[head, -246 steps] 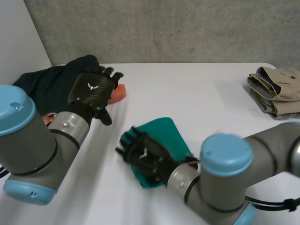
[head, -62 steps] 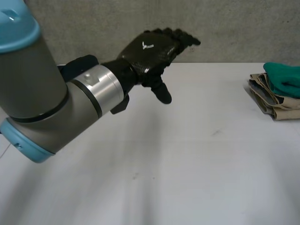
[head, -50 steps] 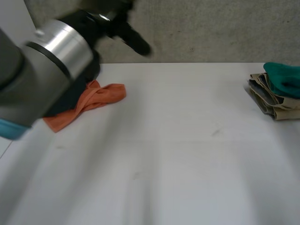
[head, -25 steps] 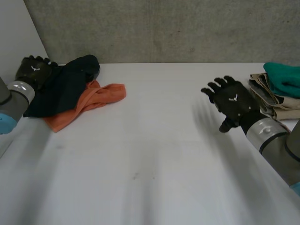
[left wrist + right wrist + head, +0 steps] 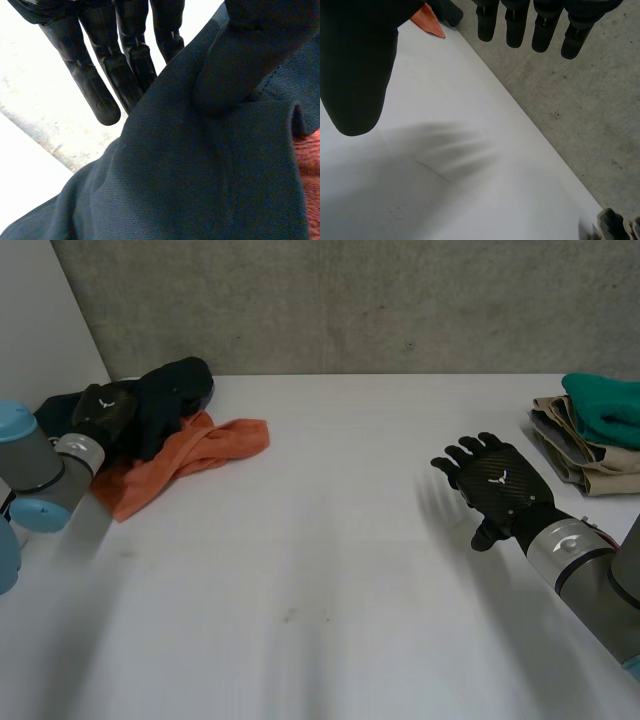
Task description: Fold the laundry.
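Over the last half second the left hand (image 5: 103, 408) has slid in from the outer edge of the dark garment (image 5: 170, 390) and now sits on top of it, while the right hand (image 5: 497, 485) has hardly shifted. In the left wrist view the thumb (image 5: 235, 65) presses onto a fold of the dark cloth. The straight fingers (image 5: 100, 85) lie on the fold's other side, so the hand appears clamped on that edge, though only lightly. The garment is bunched under and beyond the left palm, and an orange cloth (image 5: 200, 450) touches it on the thumb side. The right hand hangs above the bare surface (image 5: 330, 570) with its fingers spread and straight, holding nothing. Off to its right, a folded teal cloth (image 5: 605, 405) rests on a beige stack (image 5: 575, 455). The likely trouble is the shallow pinch: a quick lift could let the thick fold slip from between thumb and fingers. The orange cloth, lying against the garment, could also be dragged along and end up tangled in the fold. The back of each hand carries a small white emblem, and no readable writing can be made out.
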You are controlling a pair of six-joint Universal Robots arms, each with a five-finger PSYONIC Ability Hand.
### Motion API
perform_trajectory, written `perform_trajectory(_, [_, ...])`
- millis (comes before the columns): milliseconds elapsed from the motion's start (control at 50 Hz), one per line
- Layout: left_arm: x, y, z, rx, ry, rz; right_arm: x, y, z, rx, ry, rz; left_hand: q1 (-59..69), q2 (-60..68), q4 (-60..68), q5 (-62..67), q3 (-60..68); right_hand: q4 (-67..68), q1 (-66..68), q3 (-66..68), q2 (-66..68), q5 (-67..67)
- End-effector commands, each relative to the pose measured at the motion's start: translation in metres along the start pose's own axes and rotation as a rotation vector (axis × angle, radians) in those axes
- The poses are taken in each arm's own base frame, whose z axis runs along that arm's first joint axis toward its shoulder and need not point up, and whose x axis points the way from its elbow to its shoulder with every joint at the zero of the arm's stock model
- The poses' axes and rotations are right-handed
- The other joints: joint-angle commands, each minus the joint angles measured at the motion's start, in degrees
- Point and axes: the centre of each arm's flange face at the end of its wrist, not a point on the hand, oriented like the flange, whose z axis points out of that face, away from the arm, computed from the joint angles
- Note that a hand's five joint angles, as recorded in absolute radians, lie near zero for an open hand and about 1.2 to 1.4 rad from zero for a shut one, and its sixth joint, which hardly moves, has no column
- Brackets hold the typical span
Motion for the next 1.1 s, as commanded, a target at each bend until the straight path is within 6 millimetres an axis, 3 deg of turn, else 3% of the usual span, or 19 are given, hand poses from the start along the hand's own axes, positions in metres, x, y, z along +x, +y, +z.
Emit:
perform_trajectory(20, [-0.005,-0.028,-0.002,0.024,-0.051,-0.029,0.0,0.001,-0.001,-0.003,0.0,0.002,15.26,11.87,11.55,13.77,12.21,-2.41,-3.74,-2.17,-2.01,-3.03])
perform_trajectory(160, [0.008,-0.163,-0.039,0.22,0.012,-0.203,0.002,-0.001,0.001,0.008,0.013,-0.001,15.26,11.87,11.55,13.77,12.21,-2.41,-3.74,-2.17,-2.01,-3.03])
perform_trajectory(180, [0.016,-0.193,-0.051,0.275,0.039,-0.245,0.003,-0.002,0.001,0.01,0.016,-0.001,15.26,11.87,11.55,13.77,12.21,-2.41,-3.74,-2.17,-2.01,-3.03])
perform_trajectory(220, [0.025,-0.224,-0.065,0.336,0.072,-0.293,0.006,-0.004,0.0,0.009,0.035,0.0,15.26,11.87,11.55,13.77,12.21,-2.41,-3.74,-2.17,-2.01,-3.03])
perform_trajectory(240, [0.037,-0.258,-0.083,0.402,0.117,-0.346,0.007,-0.004,0.0,0.007,0.041,-0.001,15.26,11.87,11.55,13.77,12.21,-2.41,-3.74,-2.17,-2.01,-3.03])
perform_trajectory(300, [0.057,-0.309,-0.118,0.499,0.203,-0.427,0.01,-0.004,0.0,-0.002,0.066,0.002,15.26,11.87,11.55,13.77,12.21,-2.41,-3.74,-2.17,-2.01,-3.03])
perform_trajectory(360, [0.072,-0.326,-0.135,0.533,0.253,-0.467,0.017,-0.01,-0.003,0.001,0.109,-0.007,15.26,11.87,11.55,13.77,12.21,-2.41,-3.74,-2.17,-2.01,-3.03])
perform_trajectory(440, [0.129,-0.337,-0.161,0.519,0.399,-0.514,0.027,-0.012,-0.005,-0.004,0.155,-0.007,15.26,11.87,11.55,13.77,12.21,-2.41,-3.74,-2.17,-2.01,-3.03])
perform_trajectory(500, [0.162,-0.329,-0.169,0.469,0.474,-0.534,0.034,-0.012,-0.006,-0.006,0.181,0.014,15.26,11.87,11.55,13.77,12.21,-2.41,-3.74,-2.17,-2.01,-3.03])
perform_trajectory(580, [0.22,-0.295,-0.182,0.323,0.572,-0.533,0.04,-0.012,-0.007,-0.004,0.199,0.053,15.26,11.87,11.55,13.77,12.21,-2.41,-3.74,-2.17,-2.01,-3.03])
perform_trajectory(620, [0.228,-0.289,-0.184,0.297,0.575,-0.514,0.043,-0.01,-0.007,-0.008,0.203,0.066,15.26,11.87,11.55,13.77,12.21,-2.41,-3.74,-2.17,-2.01,-3.03])
perform_trajectory(660, [0.226,-0.287,-0.182,0.296,0.547,-0.501,0.043,-0.01,-0.007,-0.006,0.2,0.066,-15.18,-18.57,-18.9,-16.67,-18.24,-2.41,-3.74,-2.17,-2.01,-3.03])
perform_trajectory(680, [0.219,-0.284,-0.176,0.29,0.491,-0.483,0.042,-0.01,-0.007,-0.008,0.197,0.067,-36.48,-39.87,-40.19,-37.97,-39.53,-2.41,-3.74,-2.17,-2.01,-3.03])
perform_trajectory(720, [0.203,-0.276,-0.162,0.279,0.403,-0.447,0.042,-0.01,-0.006,-0.006,0.197,0.066,-43.06,-46.45,-46.77,-44.55,-46.11,-2.41,-3.74,-2.17,-2.01,-3.03])
perform_trajectory(740, [0.181,-0.265,-0.146,0.264,0.299,-0.397,0.042,-0.01,-0.006,-0.005,0.195,0.066,-47.92,-51.3,-51.63,-49.4,-50.97,-2.41,-3.74,-2.17,-2.01,-3.03])
perform_trajectory(820, [0.11,-0.234,-0.107,0.216,0.058,-0.269,0.041,-0.011,-0.006,0.002,0.194,0.064,-49.81,-53.2,-53.53,-51.3,-52.87,-2.41,-3.74,-2.17,-2.01,-3.03])
perform_trajectory(900, [0.063,-0.207,-0.083,0.181,-0.055,-0.173,0.04,-0.009,-0.005,-0.003,0.189,0.066,-49.82,-53.2,-53.53,-51.31,-52.87,-2.41,-3.74,-2.17,-2.01,-3.03])
perform_trajectory(940, [0.052,-0.194,-0.073,0.164,-0.073,-0.148,0.038,-0.008,-0.004,-0.008,0.183,0.067,-49.48,-52.87,-53.19,-50.97,-52.53,-2.41,-3.74,-2.17,-2.01,-3.03])
perform_trajectory(1100, [0.01,-0.092,-0.029,0.055,-0.04,-0.048,0.03,0.005,0.0,-0.046,0.162,0.071,-48.47,-51.86,-52.18,-49.96,-51.52,-2.41,-3.74,-2.17,-2.01,-3.03])
